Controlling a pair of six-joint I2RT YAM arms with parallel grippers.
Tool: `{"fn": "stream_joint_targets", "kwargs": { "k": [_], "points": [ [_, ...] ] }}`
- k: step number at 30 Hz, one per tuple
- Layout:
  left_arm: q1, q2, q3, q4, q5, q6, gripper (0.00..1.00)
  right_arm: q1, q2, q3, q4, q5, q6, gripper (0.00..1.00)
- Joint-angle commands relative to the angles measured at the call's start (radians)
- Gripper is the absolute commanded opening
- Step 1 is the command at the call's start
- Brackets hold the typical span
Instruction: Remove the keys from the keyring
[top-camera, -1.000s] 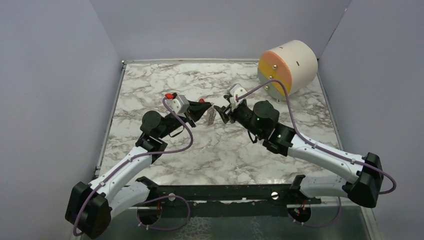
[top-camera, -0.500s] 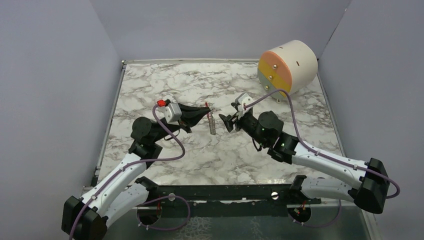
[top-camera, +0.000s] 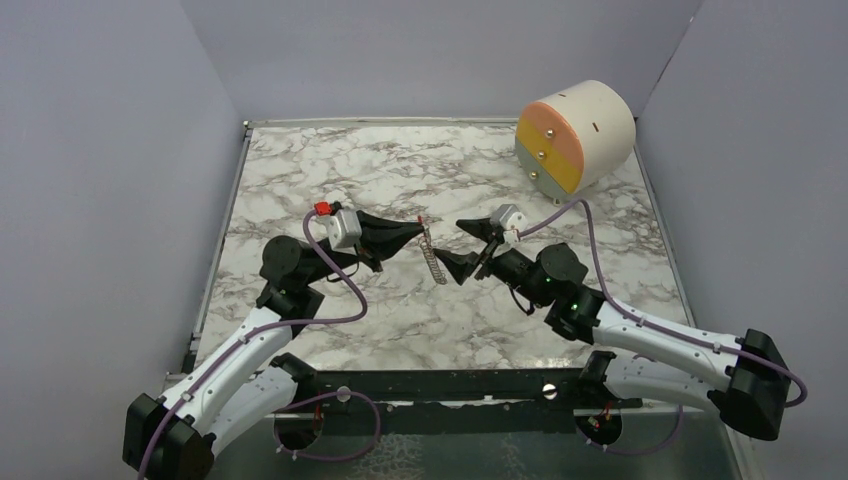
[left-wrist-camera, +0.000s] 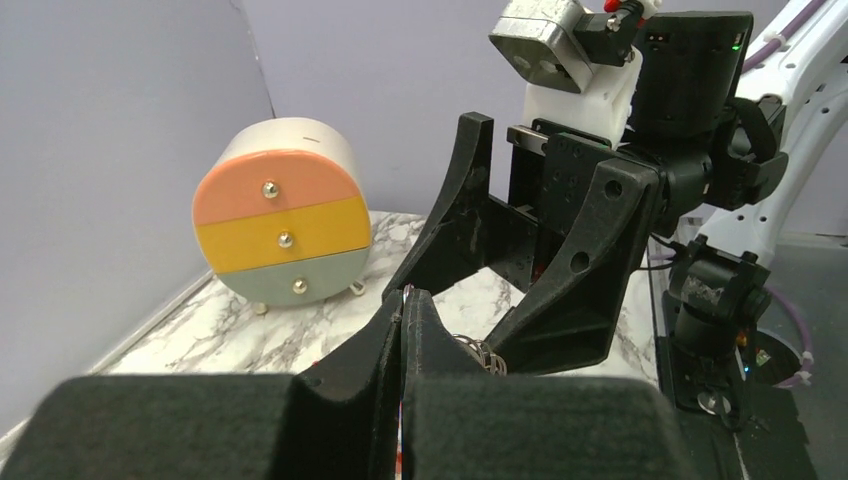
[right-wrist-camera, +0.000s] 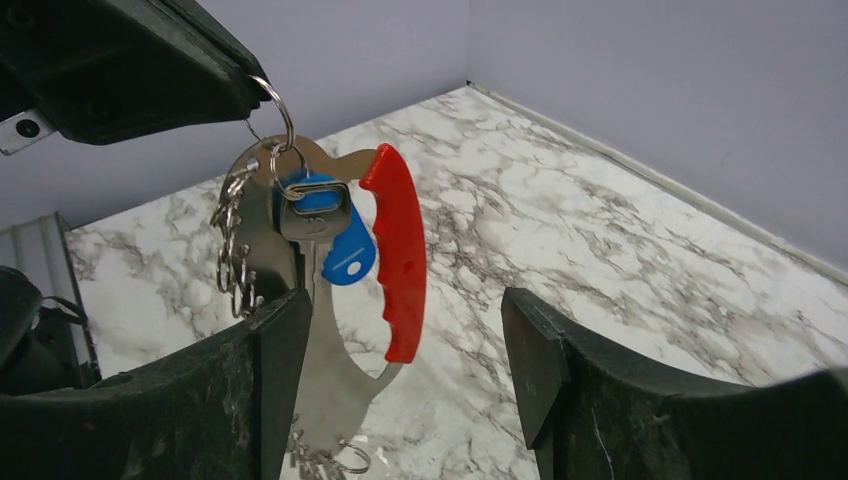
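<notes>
The keyring (right-wrist-camera: 300, 330), a silvery clip with a bright red part and small wire rings, hangs above the marble table. My left gripper (top-camera: 412, 228) is shut on its top ring; the tips (left-wrist-camera: 405, 300) are pressed together. From the ring hang the keys (right-wrist-camera: 335, 245), one small blue-and-silver piece. In the top view the keyring (top-camera: 432, 255) is a thin grey band slanting down to the right. My right gripper (right-wrist-camera: 403, 320) is open beside the lower part of the keyring. Its left finger (right-wrist-camera: 270, 390) stands beside the silvery plate; I cannot tell if they touch.
A cream cylinder with orange, yellow and grey drawer fronts (top-camera: 575, 135) stands at the back right, also in the left wrist view (left-wrist-camera: 280, 225). Purple walls close in the marble table (top-camera: 330, 160) on three sides.
My right gripper has opened wider and drawn back toward the near side. The keyring now hangs from my left gripper alone, which has risen slightly.
</notes>
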Motion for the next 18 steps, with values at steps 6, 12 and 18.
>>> {"fn": "stream_joint_targets", "kwargs": {
  "k": [6, 12, 18],
  "points": [
    [-0.004, -0.004, -0.003, 0.123, 0.038, -0.08, 0.0, 0.001, 0.065, 0.001, 0.158, -0.108, 0.047, 0.71],
    [-0.005, 0.036, -0.016, 0.189, 0.048, -0.119, 0.0, 0.001, 0.094, 0.019, 0.179, -0.131, 0.043, 0.71],
    [-0.007, 0.029, -0.027, 0.207, 0.052, -0.131, 0.0, 0.001, 0.09, 0.036, 0.182, -0.127, 0.024, 0.71]
  ]
}}
